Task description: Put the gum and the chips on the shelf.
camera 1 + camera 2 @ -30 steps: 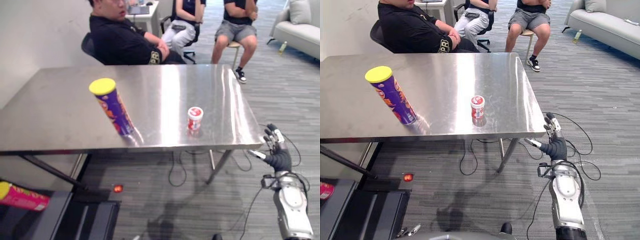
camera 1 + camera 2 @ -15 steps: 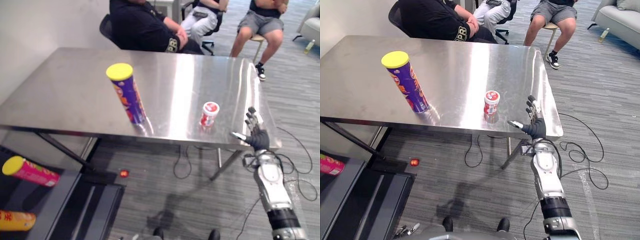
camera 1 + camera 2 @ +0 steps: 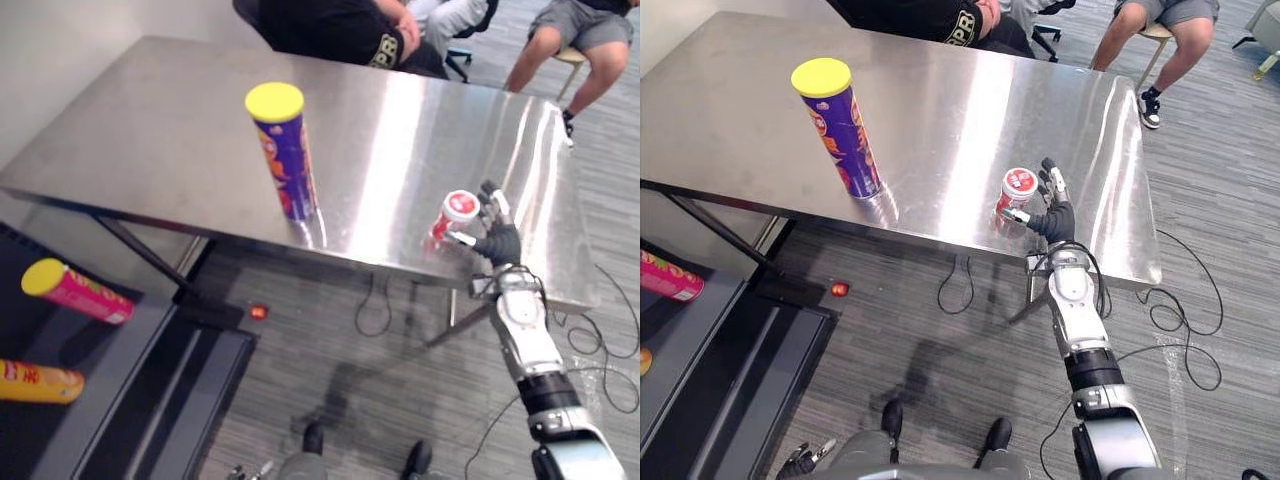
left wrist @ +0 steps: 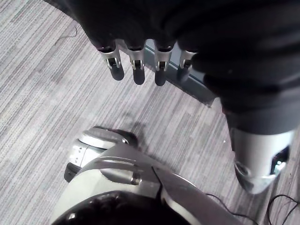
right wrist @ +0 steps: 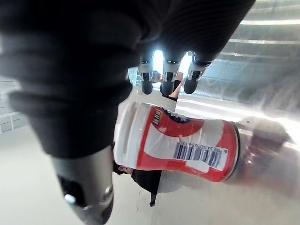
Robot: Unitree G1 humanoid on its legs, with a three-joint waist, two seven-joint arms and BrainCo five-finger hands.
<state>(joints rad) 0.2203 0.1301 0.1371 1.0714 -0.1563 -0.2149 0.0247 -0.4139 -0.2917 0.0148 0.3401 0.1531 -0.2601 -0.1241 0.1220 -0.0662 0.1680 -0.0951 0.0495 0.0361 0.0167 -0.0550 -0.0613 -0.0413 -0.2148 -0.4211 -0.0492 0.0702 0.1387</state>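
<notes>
The left hand [image 4: 137, 70] hangs low over the grey carpet [image 4: 42, 103], its fingers straight and loose, holding nothing. At about 8 o'clock in the head views a dark shelf [image 3: 60, 340] sits below table height and carries a pink can with a yellow lid [image 3: 78, 291] lying on its side and, nearer, a yellow-orange can [image 3: 40, 381], also lying down. The right hand [image 3: 1050, 218] is raised over the near edge of the steel table [image 3: 150, 130] at about 4 o'clock, released, with fingers [image 5: 166, 84] extended past one side of the gum tub [image 3: 1018, 187] and the thumb [image 5: 86, 187] out on the other side; nothing is curled round the tub, and whether anything touches it I cannot tell. The tub, red and white with a red-and-white lid, stands upright on the table. At about 10 o'clock from it, well apart, the purple chips can [image 3: 285, 160] with its yellow lid stands upright. At 12 o'clock, beyond the far edge, a person in a black shirt [image 3: 340, 25] sits, with another seated person [image 3: 590, 20] at 1 o'clock.
</notes>
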